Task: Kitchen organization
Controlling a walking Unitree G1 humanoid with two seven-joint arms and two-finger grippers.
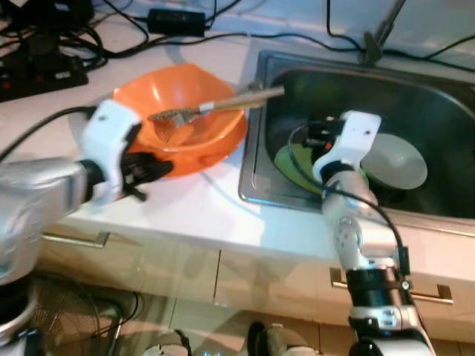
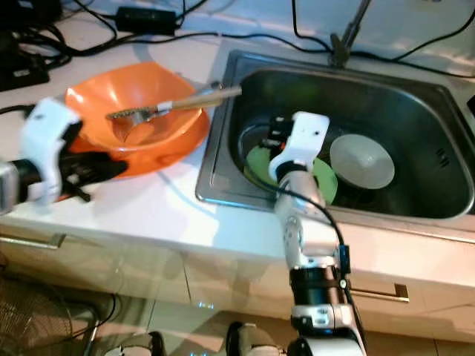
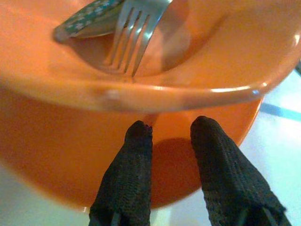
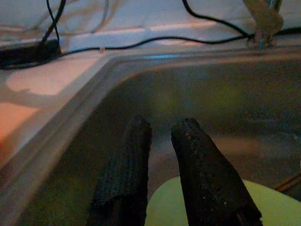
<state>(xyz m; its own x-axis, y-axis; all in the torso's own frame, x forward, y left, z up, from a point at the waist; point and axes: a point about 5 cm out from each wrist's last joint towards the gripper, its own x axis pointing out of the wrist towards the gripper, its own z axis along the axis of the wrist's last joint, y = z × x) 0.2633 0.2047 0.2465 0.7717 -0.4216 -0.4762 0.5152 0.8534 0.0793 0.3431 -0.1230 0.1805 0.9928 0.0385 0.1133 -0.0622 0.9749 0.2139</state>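
We reach: left hand (image 3: 167,141) open at orange bowl (image 1: 197,141) | right hand (image 4: 162,141) open, empty, over green plate (image 2: 323,182) in sink (image 2: 415,81) | next: close on bowl rim.

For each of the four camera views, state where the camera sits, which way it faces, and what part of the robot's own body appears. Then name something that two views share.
Left eye view: on the head, looking forward and down at the counter and sink; both arms show.
Right eye view: beside it on the head, same scene.
Left wrist view: on the left wrist, looking along the left gripper at the orange bowl holding a fork.
Right wrist view: on the right wrist, looking along the right gripper into the sink above a green plate.
Shared: bowl and fork appear in the eye views and the left wrist view.
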